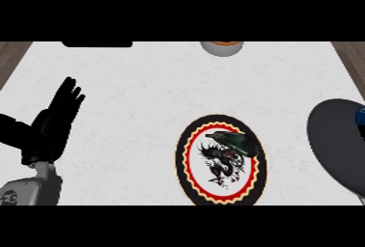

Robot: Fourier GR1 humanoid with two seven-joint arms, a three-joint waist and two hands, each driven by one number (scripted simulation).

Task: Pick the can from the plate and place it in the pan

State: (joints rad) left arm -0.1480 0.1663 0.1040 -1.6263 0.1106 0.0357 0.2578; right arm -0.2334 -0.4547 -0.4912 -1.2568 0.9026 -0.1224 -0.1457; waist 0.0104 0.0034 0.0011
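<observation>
The round plate (189, 159) lies at the middle of the white counter; it has a black rim, a red scalloped ring and a black drawing on white. A dark green shape (234, 141) sits at its upper right, and I cannot tell if this is the can or part of the drawing. The dark grey pan (333, 144) lies at the right edge, partly cut off. A small blue thing (360, 116) shows over the pan's upper right, cut by the view's edge. My left hand (51, 126) rests open at the left, fingers up, far from the plate. My right hand does not show.
A grey, rounded object with an orange top (221, 47) stands at the counter's far edge, right of the middle. A flat black object (97, 44) lies at the far left. Wooden strips (13, 54) border the counter on both sides.
</observation>
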